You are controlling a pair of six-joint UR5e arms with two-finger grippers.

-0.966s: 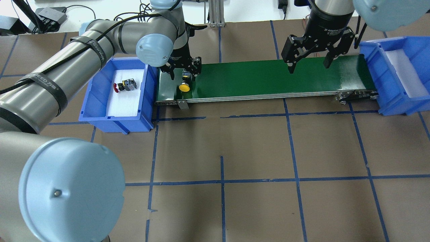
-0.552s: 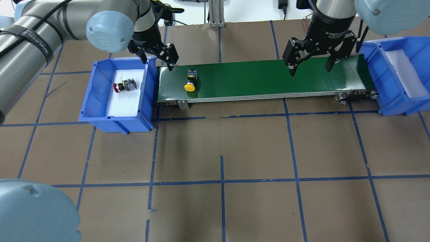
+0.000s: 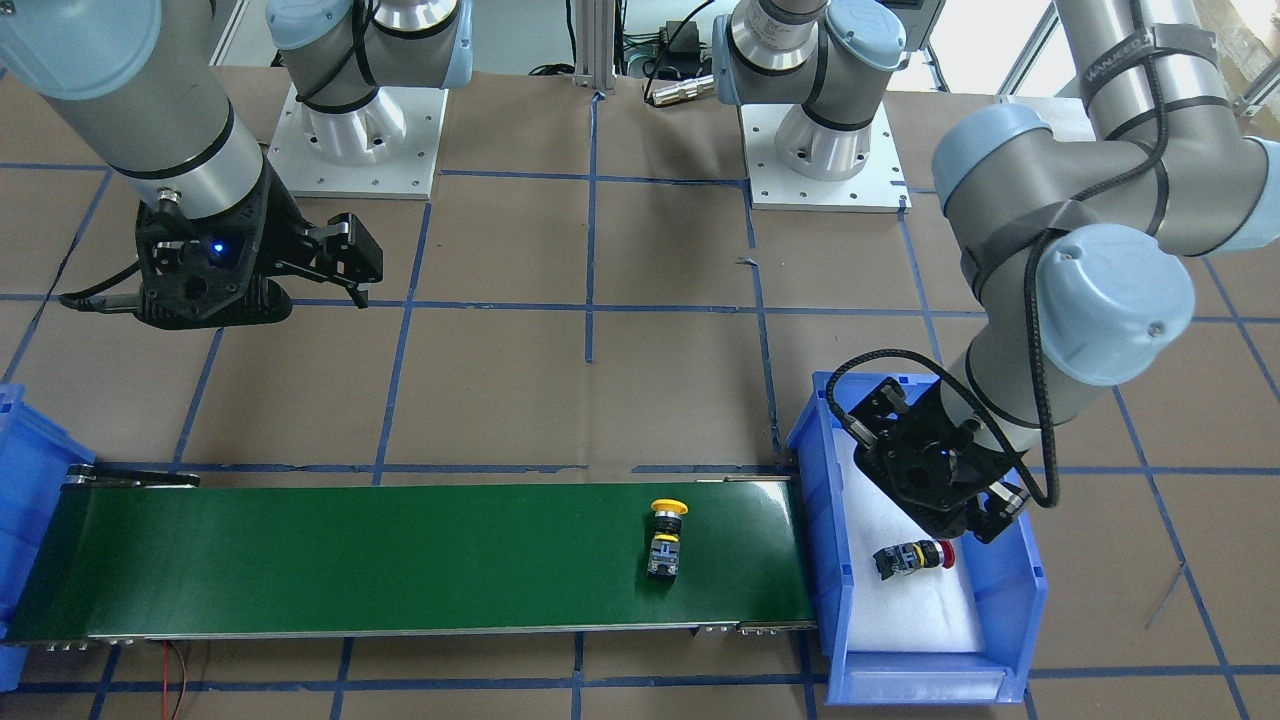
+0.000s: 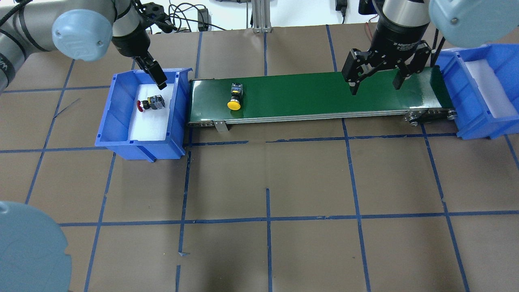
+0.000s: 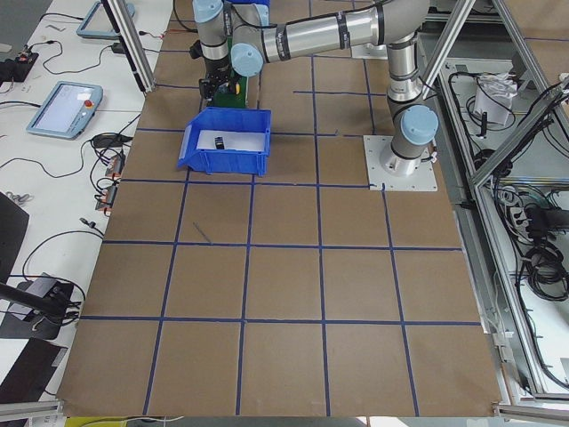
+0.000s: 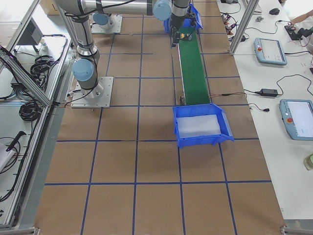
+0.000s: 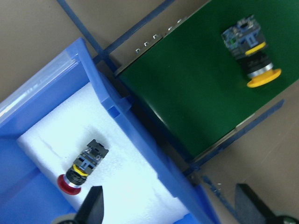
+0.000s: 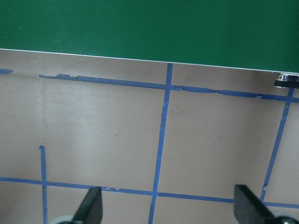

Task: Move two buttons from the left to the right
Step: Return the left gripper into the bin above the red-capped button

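Note:
The yellow button (image 4: pixel 234 97) lies on its side on the left part of the green conveyor belt (image 4: pixel 316 93); it also shows in the front view (image 3: pixel 664 540) and the left wrist view (image 7: pixel 250 56). The red button (image 4: pixel 151 103) lies on white foam in the left blue bin (image 4: pixel 121 121), and also shows in the front view (image 3: pixel 912 557) and the left wrist view (image 7: pixel 83 165). My left gripper (image 4: pixel 156 77) is open and empty above the bin, well above the red button and off to its side. My right gripper (image 4: pixel 375 87) is open and empty, high up near the belt's right end.
A second blue bin (image 4: pixel 478 89) with a white foam liner stands at the belt's right end. The belt runs between the two bins. The table is covered in brown paper with a blue tape grid (image 4: pixel 267 219).
My left gripper has moved left from over the belt's left end to above the left bin, without the yellow button. The button has shifted slightly right on the belt. The right gripper barely moved.

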